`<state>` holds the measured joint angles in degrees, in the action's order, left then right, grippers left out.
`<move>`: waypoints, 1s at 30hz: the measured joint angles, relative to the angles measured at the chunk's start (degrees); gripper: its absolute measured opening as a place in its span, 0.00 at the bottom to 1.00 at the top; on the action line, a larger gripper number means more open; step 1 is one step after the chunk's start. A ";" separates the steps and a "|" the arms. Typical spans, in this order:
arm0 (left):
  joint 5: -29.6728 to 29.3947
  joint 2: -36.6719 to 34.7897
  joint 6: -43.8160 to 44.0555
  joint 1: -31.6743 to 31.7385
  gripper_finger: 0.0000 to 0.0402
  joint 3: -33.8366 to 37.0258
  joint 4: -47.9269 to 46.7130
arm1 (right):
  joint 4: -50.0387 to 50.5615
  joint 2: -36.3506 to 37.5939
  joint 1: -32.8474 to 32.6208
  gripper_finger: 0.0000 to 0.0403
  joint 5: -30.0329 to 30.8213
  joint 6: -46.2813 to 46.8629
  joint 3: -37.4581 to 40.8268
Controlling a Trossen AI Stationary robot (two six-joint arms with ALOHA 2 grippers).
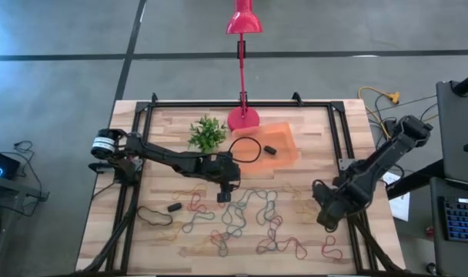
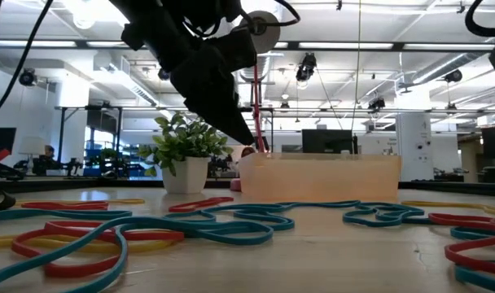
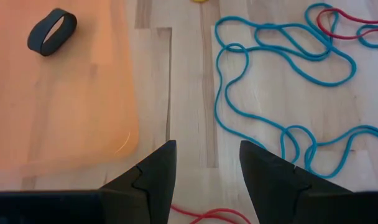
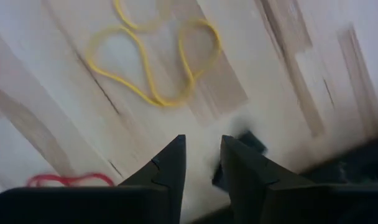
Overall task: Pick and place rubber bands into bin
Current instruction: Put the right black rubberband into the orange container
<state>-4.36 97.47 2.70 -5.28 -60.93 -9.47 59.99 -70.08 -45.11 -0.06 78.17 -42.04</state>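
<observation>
the left gripper (image 3: 204, 165) hangs over the middle of the table (image 1: 161, 123) with its fingers (image 3: 153, 169) spread apart and nothing between them, just wood and a red band showing in the gap. just beside it, toward 1 o'clock in the high view, sits the bin (image 1: 284, 137), a shallow translucent orange tray with one small dark band (image 3: 51, 30) lying flat inside it. a black cable loop (image 1: 246, 149) on the left arm hangs over the bin's 9 o'clock edge. the rubber bands (image 1: 249, 215) sprawl across the near half of the table from 5 to 7 o'clock of the left gripper, a tangle of teal, red, yellow and grey loops, with long teal strands (image 3: 282, 74) running close past the fingertips. a green plant (image 1: 207, 134) stands at about 11 o'clock of that gripper, and a pink lamp (image 1: 243, 117) base sits at 12 o'clock, touching the bin's far corner. the right gripper (image 4: 201, 165) is low at the table's 3 o'clock edge, fingers a little apart; a small dark thing beside them is too blurred to tell, and it does not appear clamped. yellow bands (image 4: 153, 59) lie on the wood just ahead of it.
</observation>
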 joint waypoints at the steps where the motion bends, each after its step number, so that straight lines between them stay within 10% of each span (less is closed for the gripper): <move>1: 0.00 0.00 0.00 0.00 0.40 0.00 0.00 | 1.03 0.00 -0.25 0.25 -0.90 1.27 0.02; 14: 0.00 0.00 -0.07 -0.02 0.40 0.07 0.00 | 3.85 -0.31 -0.52 0.46 -1.94 11.87 3.13; 30: 0.00 -0.02 -0.09 0.02 0.40 0.07 0.02 | -5.34 -0.31 -0.49 0.49 -5.32 16.87 10.66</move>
<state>-4.36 97.45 2.61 -5.26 -60.86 -9.45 54.65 -70.39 -45.60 -5.37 95.04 -31.38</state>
